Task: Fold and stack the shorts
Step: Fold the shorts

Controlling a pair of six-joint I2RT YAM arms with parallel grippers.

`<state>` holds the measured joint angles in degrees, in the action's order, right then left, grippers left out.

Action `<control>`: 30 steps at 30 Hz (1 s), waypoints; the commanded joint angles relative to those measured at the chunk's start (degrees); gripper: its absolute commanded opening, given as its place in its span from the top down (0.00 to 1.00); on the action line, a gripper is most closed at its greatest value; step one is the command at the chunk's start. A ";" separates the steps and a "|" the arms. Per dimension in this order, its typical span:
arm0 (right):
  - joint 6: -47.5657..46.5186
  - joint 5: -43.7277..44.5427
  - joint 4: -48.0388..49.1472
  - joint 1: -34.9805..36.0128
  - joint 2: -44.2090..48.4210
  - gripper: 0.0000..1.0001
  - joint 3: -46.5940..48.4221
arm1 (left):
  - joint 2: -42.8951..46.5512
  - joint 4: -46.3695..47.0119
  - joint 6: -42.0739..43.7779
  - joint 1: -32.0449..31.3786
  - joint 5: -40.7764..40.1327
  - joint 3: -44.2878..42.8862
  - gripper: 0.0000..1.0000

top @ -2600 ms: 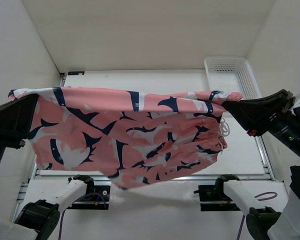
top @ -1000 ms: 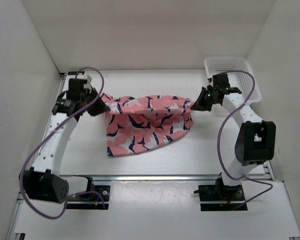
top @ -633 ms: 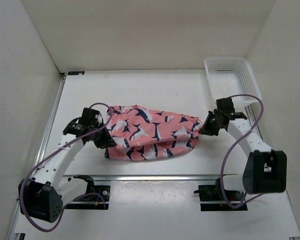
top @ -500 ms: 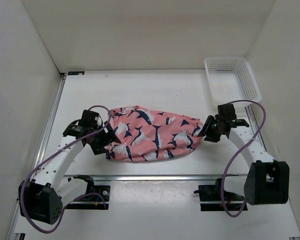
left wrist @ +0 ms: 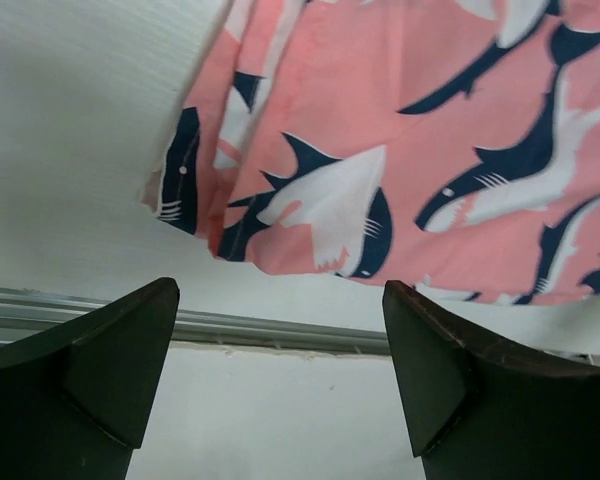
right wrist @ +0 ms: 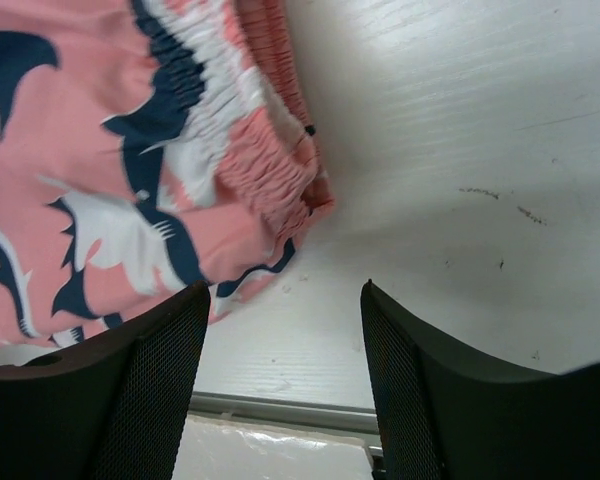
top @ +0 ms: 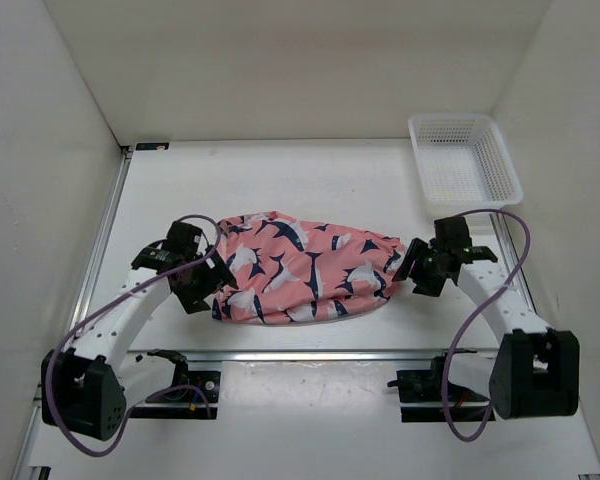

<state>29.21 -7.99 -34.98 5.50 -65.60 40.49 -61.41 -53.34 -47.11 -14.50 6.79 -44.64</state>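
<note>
Looking down from the top camera, I see the shorts lying in a bunched, roughly folded heap at the centre of the table, toward the lower part of the frame. My left arm bends in from the lower left, with the left gripper low at the cloth's left end. My right arm curves in from the lower right, with the right gripper just beside the right end. A white mesh basket sits at the upper right, well apart from the cloth. From this height I cannot tell how either claw stands.

Left wrist camera: the left gripper has its two dark fingers spread wide with nothing between them. A hem corner of the shorts fills the upper frame just beyond the tips, and a metal rail crosses below.

Right wrist camera: the right gripper is likewise spread and empty. The shorts fill the upper left, their gathered waistband lying on the white tabletop just beyond the fingers.
</note>
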 commanded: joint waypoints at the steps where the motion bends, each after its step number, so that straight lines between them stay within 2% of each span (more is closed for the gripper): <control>1: -0.03 1.31 3.51 0.22 -4.78 0.33 1.70 | -3.27 1.48 -1.58 -1.49 -1.78 1.57 0.06; 3: -0.03 0.78 4.74 0.22 -6.11 0.34 2.22 | -5.20 2.18 -2.36 -2.89 -2.83 1.58 0.10; 12: 0.50 -1.15 6.94 0.22 -10.69 0.51 4.16 | -9.96 5.88 -6.94 -4.31 -5.21 5.00 0.32; 15: 0.50 -1.68 6.94 0.22 -11.21 0.55 4.16 | -12.06 6.58 -6.94 -4.31 -5.99 5.00 0.47; 16: 0.50 -1.68 6.94 0.22 -11.21 0.61 4.16 | -12.07 6.58 -7.55 -4.31 -6.00 4.31 0.56; 17: 0.50 -1.68 6.94 0.22 -11.21 0.64 4.16 | -12.07 6.58 -7.56 -4.31 -6.69 3.60 0.77; 18: 0.50 -1.68 6.94 0.22 -11.21 0.71 4.16 | -12.07 6.58 -7.56 -4.31 -6.70 3.60 0.87; 19: 0.50 -1.68 6.94 0.22 -11.21 0.83 4.16 | -12.07 6.58 -7.56 -4.31 -6.70 2.64 0.90; 22: 1.02 -1.68 6.15 0.22 -10.60 0.99 5.21 | -12.07 6.06 -6.06 -4.83 -6.70 -0.26 0.90; 26: 0.33 -0.45 4.40 0.22 -9.45 0.99 8.19 | -12.07 4.04 -4.74 -4.83 -7.93 -6.75 0.90; 29: -0.20 -0.45 3.69 0.22 -9.45 0.99 12.58 | -12.77 2.37 -3.26 -4.22 -9.24 -11.50 0.90; 30: -0.21 -0.45 2.82 0.22 -10.24 0.99 15.73 | -13.64 0.97 -2.73 -3.52 -9.25 -15.43 0.90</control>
<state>29.95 -8.95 -31.73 5.54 -76.55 49.63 -74.67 -50.19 -51.86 -18.92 -0.23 -53.39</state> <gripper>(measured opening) 0.016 0.109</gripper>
